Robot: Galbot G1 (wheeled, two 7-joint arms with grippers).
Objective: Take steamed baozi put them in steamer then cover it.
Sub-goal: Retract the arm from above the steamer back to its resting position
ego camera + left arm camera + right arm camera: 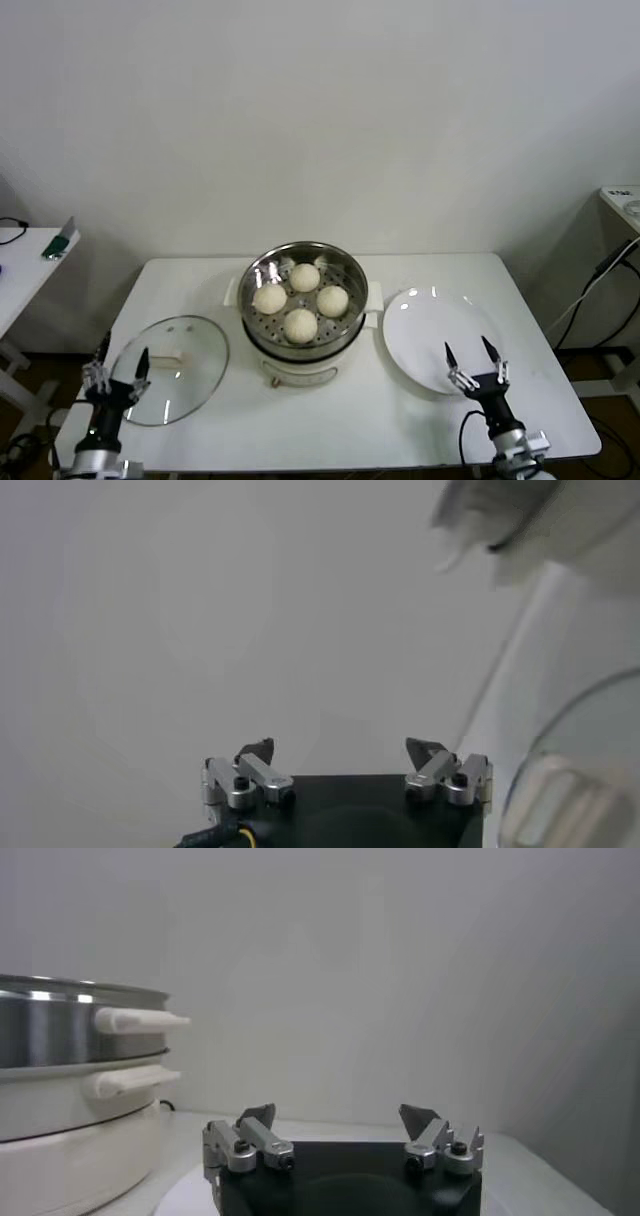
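Since all four small, round, cream-white steamed baozi (301, 300) already sit inside the round, shiny stainless-steel steamer (258, 270) at the centre of the head view, only the covering appears to be left, and that is where trouble could come. The round clear glass lid (190, 385) with its white handle lies flat on the white worktop (350, 425) at lower left, its near edge close to the worktop's front edge. Its low handle offers little purchase, so a shallow grasp could slip and send the lid off the worktop. A lid carried tilted could also knock the steamer's rim or land askew on it.

The left gripper (120, 362) hovers at the lower left at the lid's left edge, fingers spread wide and holding nothing. The right gripper (473, 353) sits at the lower right over the flat, round white plate (420, 320), fingers equally wide and empty.

Count: four baozi, one steamer, one lid, one plate, two grippers.
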